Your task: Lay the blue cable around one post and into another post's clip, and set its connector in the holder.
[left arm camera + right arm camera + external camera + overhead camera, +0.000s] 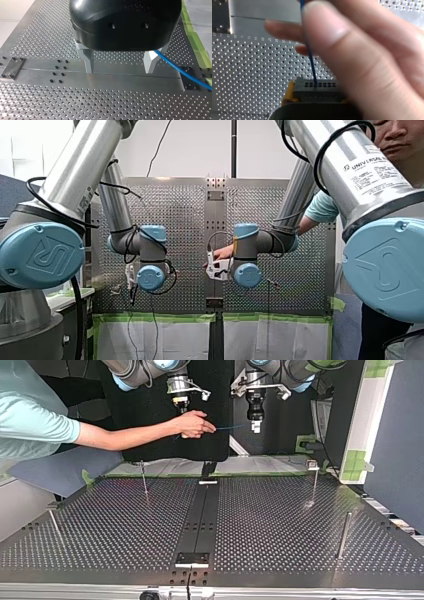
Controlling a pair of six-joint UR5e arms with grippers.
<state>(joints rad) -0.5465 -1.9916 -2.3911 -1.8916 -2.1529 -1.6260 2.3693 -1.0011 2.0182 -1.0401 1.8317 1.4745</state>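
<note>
Two jaws, one loaded

My right gripper (317, 98) clamps the grey connector (318, 86) between yellow pads (289, 93); the blue cable (308, 50) rises from it, pinched by a person's hand (367, 65); my left gripper (119, 70) gapes above the table (75, 105), cable just beside one finger.

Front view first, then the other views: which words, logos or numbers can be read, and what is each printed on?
"UNIVERSAL ROB...": on the white label on my right arm's silver tube, front view; the end of the word curves out of sight.
Small print lower on that label: too small to read.
Embossed emblem, seemingly "UR": on the large blue joint caps, front view.
Top view and both wrist views: no readable text.
</note>
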